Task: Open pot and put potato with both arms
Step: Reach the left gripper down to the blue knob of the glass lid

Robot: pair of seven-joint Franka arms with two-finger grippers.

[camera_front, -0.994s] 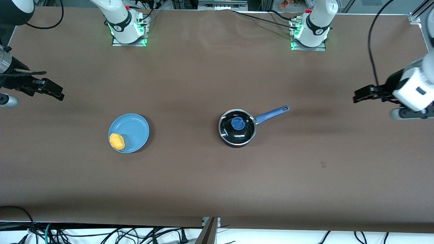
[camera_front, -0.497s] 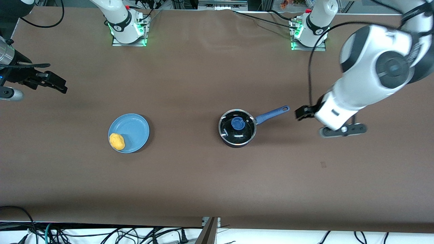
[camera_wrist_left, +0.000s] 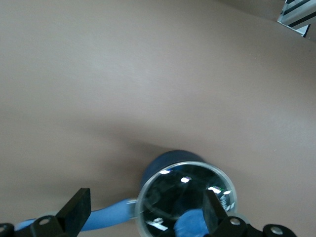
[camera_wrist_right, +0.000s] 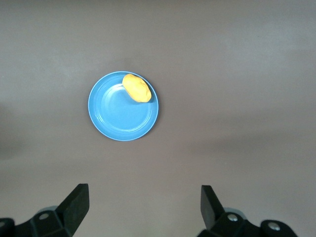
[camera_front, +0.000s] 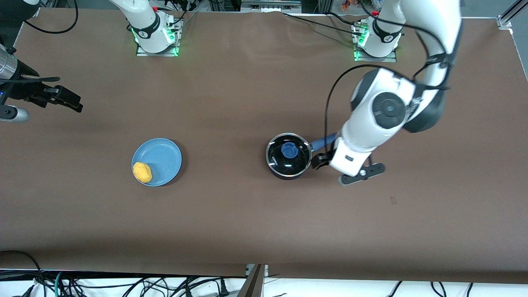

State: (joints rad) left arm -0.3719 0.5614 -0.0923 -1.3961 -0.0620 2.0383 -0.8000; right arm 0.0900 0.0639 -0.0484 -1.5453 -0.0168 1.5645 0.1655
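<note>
Lidded pot mid-table; left gripper beside it, right gripper waiting.

Front: pot (camera_front: pixel 288 155), lid (camera_front: pixel 288 153) on; potato (camera_front: pixel 142 172) on plate (camera_front: pixel 161 156) toward right arm's end. Left gripper (camera_front: pixel 321 159) over handle (camera_front: pixel 323 143) near the pot. Right gripper (camera_front: pixel 62 100) at table's edge.
Left wrist: fingers (camera_wrist_left: pixel 76 213) spread wide, empty, over pot (camera_wrist_left: pixel 185 195).
Right wrist: fingers (camera_wrist_right: pixel 76 205) wide, empty; potato (camera_wrist_right: pixel 137 87) on plate (camera_wrist_right: pixel 118 116).

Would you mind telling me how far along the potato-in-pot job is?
Nothing done: the lid is on the pot, the potato on the plate. Open left gripper hovers beside the pot; open right gripper waits. Left: uncover, then move the potato.
</note>
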